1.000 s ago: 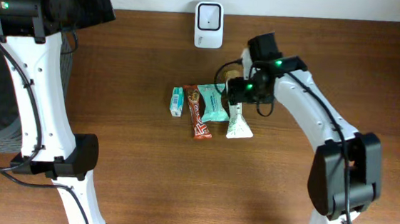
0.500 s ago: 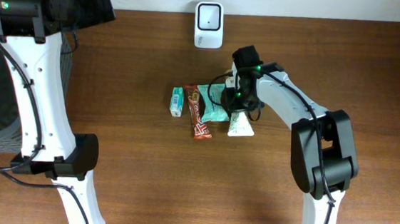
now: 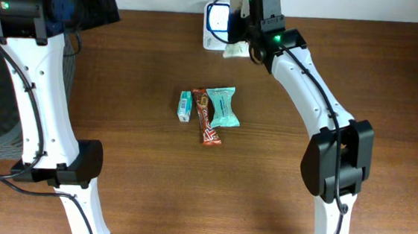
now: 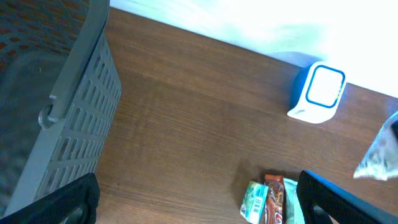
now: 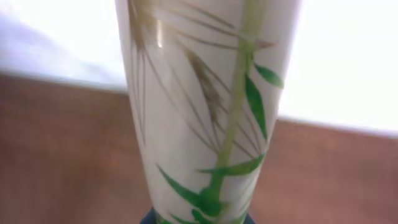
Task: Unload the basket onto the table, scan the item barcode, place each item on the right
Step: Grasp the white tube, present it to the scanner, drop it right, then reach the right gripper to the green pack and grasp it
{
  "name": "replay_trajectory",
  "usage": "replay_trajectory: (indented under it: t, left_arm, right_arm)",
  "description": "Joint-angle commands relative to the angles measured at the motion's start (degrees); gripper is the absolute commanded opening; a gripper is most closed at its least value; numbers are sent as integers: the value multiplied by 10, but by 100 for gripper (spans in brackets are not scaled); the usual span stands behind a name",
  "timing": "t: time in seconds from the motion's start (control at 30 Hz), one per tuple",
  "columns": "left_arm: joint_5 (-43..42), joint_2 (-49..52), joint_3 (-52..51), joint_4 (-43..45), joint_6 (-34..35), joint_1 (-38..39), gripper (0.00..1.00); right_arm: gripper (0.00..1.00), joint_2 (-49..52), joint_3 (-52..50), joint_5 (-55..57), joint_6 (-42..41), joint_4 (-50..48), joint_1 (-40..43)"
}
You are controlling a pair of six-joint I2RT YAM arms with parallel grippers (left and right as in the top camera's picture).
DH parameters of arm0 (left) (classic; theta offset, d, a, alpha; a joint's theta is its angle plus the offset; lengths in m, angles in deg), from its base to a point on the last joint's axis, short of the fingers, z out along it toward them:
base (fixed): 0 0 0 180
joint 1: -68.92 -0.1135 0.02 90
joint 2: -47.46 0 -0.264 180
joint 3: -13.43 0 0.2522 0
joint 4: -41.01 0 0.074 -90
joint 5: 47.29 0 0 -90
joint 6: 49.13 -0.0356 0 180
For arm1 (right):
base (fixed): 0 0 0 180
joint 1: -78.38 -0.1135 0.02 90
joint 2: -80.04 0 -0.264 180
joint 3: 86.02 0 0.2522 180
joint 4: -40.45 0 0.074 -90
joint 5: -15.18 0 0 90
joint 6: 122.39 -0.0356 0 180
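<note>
- While the right end effector [image 5: 199, 218] is clamped shut on one end of a white sachet [image 5: 205, 106] printed with green leaves, the sachet stands up out of the jaws and fills the wrist view, clear of the table [image 3: 144, 187].
- From overhead, the sachet is raised near the middle of the table's far edge, just beside the scanner [image 3: 215, 16] (a small white-and-blue unit whose window faces the room), and the arm covers part of that unit.
- Judged from this, the pick-up is done and the presenting step is under way: the item is off the table and at the scanner.
- Whether the barcode faces the window cannot be told. No barcode shows on the side seen by the wrist camera, and nothing in view confirms a read.
- What is left, as I judge it: turn or tilt the sachet until the code meets the window, get the read, then set the item down.
- Three other packets lie together near the table's centre: a small green-and-white pack [image 3: 185, 105], a brown bar [image 3: 209, 118] and a teal packet [image 3: 222, 107].
- The left end effector [image 4: 198, 198] hangs with its fingers spread wide and nothing between them, up by the table's far left corner above a grey basket [image 4: 62, 93].
</note>
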Motion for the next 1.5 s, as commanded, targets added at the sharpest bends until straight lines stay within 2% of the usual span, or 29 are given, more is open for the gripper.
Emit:
replay_trajectory:
  t: [0.0, 0.1, 0.23, 0.33, 0.43, 0.53, 0.63, 0.73, 0.8, 1.0, 1.2, 1.27, 1.33, 1.37, 1.4, 1.47]
  left_arm:
    - [4, 3, 3, 0, -3, -3, 99]
    - [4, 3, 3, -1, -3, -3, 99]
    - [4, 3, 3, 0, -3, -3, 99]
    - [4, 3, 3, 0, -3, -3, 99]
    - [4, 3, 3, 0, -3, -3, 99]
    - [4, 3, 3, -1, -3, -3, 99]
    - [4, 3, 3, 0, -3, -3, 99]
    - [4, 3, 3, 0, -3, -3, 99]
    - [4, 3, 3, 0, -3, -3, 99]
    - [4, 3, 3, 0, -3, -3, 99]
    - [4, 3, 3, 0, -3, -3, 99]
    - [4, 3, 3, -1, -3, -3, 99]
    - [4, 3, 3, 0, -3, -3, 99]
    - [4, 3, 3, 0, -3, -3, 99]
    - [4, 3, 3, 0, -3, -3, 99]
    - [4, 3, 3, 0, -3, -3, 99]
  right_arm:
    - [4, 38, 12, 3, -48, -50, -8]
    - [4, 84, 12, -2, -114, -85, -8]
    - [4, 99, 13, -3, -113, -93, -8]
    - [4, 76, 24, 6, -113, -83, 0]
    - [4, 13, 31, 57, -113, -55, 39]
    - [4, -52, 31, 156, -113, 93, 130]
    - [4, -55, 31, 196, -130, 238, 237]
    - [4, -43, 31, 217, -251, 365, 368]
    - [4, -35, 31, 209, -309, 399, 438]
    - [4, 6, 31, 183, -319, 376, 549]
    - [5, 62, 30, 181, -318, 281, 579]
    - [27, 68, 30, 181, -317, 274, 579]
    - [31, 68, 31, 185, -314, 270, 579]
    - [55, 67, 31, 184, -292, 270, 579]
    - [73, 66, 31, 171, -254, 272, 579]
    - [74, 52, 31, 154, -195, 290, 577]
